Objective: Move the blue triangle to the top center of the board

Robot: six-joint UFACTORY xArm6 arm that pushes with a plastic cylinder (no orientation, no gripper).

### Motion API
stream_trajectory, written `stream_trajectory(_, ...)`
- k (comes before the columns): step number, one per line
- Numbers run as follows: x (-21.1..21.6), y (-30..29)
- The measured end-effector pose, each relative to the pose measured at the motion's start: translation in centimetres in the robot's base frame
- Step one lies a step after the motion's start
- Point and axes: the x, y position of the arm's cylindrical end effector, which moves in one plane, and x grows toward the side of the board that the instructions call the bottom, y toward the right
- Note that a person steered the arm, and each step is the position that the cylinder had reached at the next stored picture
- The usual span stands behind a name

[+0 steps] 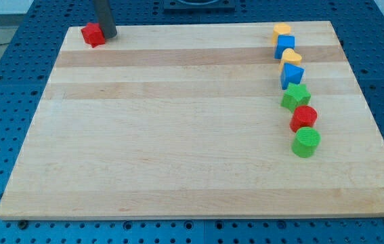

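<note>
Our rod has no claw, our tip [108,35] sits beside the red block [93,34] at top left, and the blue triangle [292,74] is wedged in the right-hand column, so pushing it may drag its yellow [290,57] and green [295,97] neighbours.

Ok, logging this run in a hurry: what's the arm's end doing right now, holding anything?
My tip: a bare rod, holding nothing, beside the red block at the view's top left, far from the blue triangle.
</note>
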Motion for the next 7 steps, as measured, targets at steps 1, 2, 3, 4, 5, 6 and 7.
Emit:
stream_trajectory(1,0.0,0.2)
stream_trajectory(2,0.0,0.2)
stream_trajectory(3,2.2,1.6)
stream_trajectory(4,5.2,5.2)
stream_trajectory(5,11.9,9.9)
stream_trajectory(6,19.1,14.0)
stream_trajectory(7,26.6,18.4)
